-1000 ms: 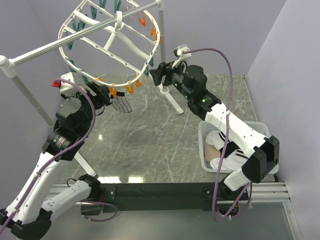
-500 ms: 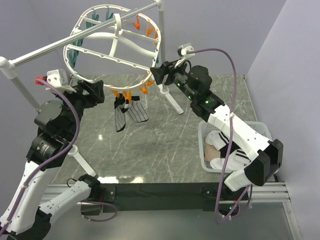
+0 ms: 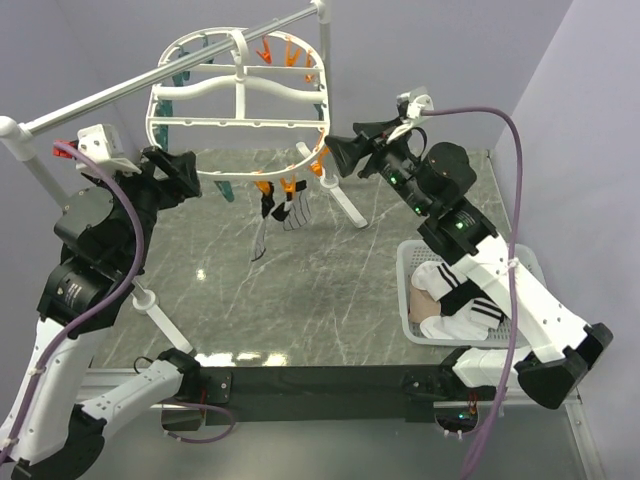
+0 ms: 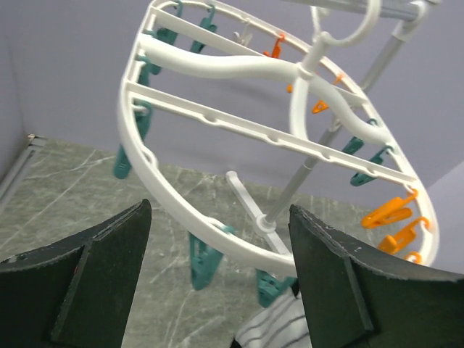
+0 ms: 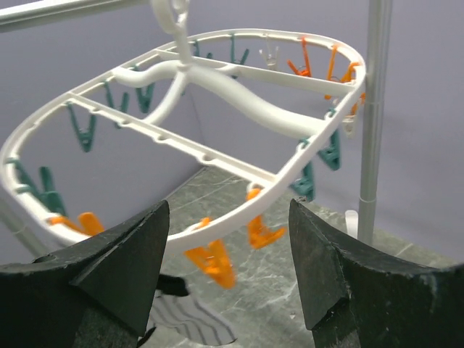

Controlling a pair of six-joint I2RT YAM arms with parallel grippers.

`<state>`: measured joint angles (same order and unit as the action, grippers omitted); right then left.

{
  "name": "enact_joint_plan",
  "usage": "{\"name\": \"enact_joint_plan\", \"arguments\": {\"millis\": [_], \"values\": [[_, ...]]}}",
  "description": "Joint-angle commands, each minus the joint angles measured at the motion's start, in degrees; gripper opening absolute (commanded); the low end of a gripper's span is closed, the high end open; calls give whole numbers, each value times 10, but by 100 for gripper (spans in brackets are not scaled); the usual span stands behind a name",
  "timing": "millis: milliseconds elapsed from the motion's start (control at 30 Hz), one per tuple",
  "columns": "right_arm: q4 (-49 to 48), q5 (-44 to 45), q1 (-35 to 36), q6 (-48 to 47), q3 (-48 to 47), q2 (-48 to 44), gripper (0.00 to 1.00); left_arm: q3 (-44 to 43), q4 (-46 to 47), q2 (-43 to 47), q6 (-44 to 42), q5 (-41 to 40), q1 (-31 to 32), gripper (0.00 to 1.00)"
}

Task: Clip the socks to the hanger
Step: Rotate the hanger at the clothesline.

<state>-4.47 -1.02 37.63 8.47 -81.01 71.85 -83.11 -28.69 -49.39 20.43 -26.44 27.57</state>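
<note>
Striped sock (image 3: 296, 212) clipped under the hanger (image 3: 240, 123); flanking left gripper (image 3: 185, 170) and right gripper (image 3: 340, 155) spread empty, free for another.

Silver metal rail (image 3: 100, 94) running diagonally across the upper left, capped by a white joint (image 3: 10, 128) at its left end and carried on an upright post (image 5: 373, 145) at the far end; splayed white foot (image 3: 345, 206) resting on the grey veined worktop (image 3: 300, 290). White lattice-sided basket (image 3: 404, 285) at the worktop's right edge; lavender walls (image 3: 450, 60) behind
</note>
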Motion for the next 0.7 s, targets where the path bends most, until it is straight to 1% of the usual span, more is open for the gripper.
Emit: {"name": "enact_joint_plan", "arguments": {"millis": [0,133,267,333,367,400,533,600,667], "values": [[17,-57,3,-15,6,-28,73,-22,-21,-12,0,-53,-2,82],[11,-117,6,-14,14,-38,73,-21,-2,-23,7,-74,-10,85],[31,-125,11,-21,15,-49,73,-35,-6,-47,32,1,-39,86],[26,-124,12,-32,28,-63,73,-35,-7,-65,43,37,-67,86],[24,-123,12,-35,33,-67,73,-36,-5,-71,51,37,-79,86],[22,-123,13,-37,42,-72,73,-32,-1,-76,56,67,-103,85],[26,-113,13,-49,52,-87,73,1,43,-72,86,134,-159,84],[31,-110,14,-52,53,-88,73,15,69,-67,94,163,-177,82],[31,-109,14,-50,55,-88,73,20,84,-62,95,178,-179,80]]}}
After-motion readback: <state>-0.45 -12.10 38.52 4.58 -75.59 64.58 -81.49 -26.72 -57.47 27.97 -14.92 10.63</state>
